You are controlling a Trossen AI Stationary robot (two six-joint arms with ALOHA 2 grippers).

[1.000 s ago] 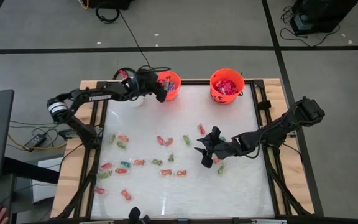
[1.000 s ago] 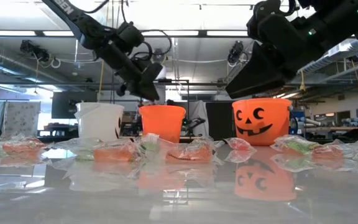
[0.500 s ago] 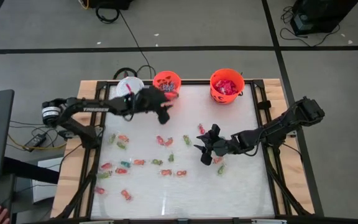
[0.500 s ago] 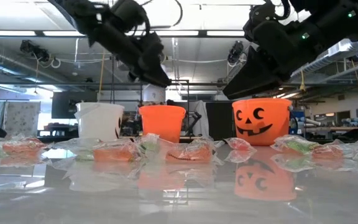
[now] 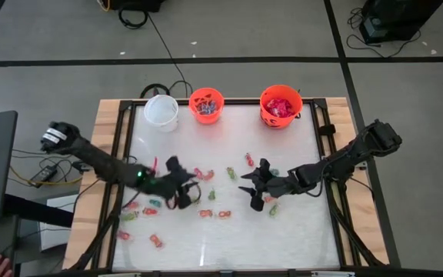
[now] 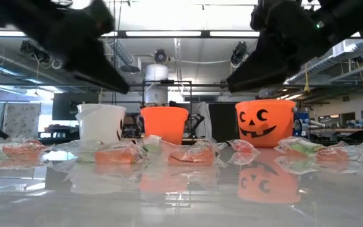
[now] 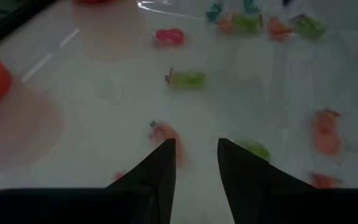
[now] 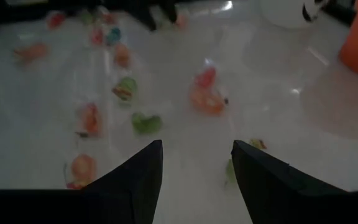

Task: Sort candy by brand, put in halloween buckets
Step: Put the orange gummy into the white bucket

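Observation:
Small wrapped candy pieces in orange, red, green and blue lie loose across the middle of the table (image 5: 206, 213). Along the table's far edge stand a white bucket (image 5: 161, 111), a small orange bucket (image 5: 206, 105) and a larger orange bucket (image 5: 281, 105), which holds red packets. My left gripper (image 5: 191, 185) hovers open above the candy left of centre. In its wrist view an orange piece (image 7: 166, 132) and a green piece (image 7: 253, 149) lie just past its fingertips (image 7: 196, 155). My right gripper (image 5: 244, 187) hovers open right of centre, above candy (image 8: 205, 99), with nothing between its fingers (image 8: 197, 155).
Both arms reach in from the table's sides and their grippers face each other over the middle. The low view shows the jack-o'-lantern face on the larger orange bucket (image 6: 265, 123) and candy wrappers lined up in front (image 6: 188, 153). Bare table lies toward the near edge (image 5: 229, 246).
My left gripper has swung quickly from above the small orange bucket at the far edge toward the near edge and a little down. It now hangs over the loose candy left of centre. My right gripper has kept still.

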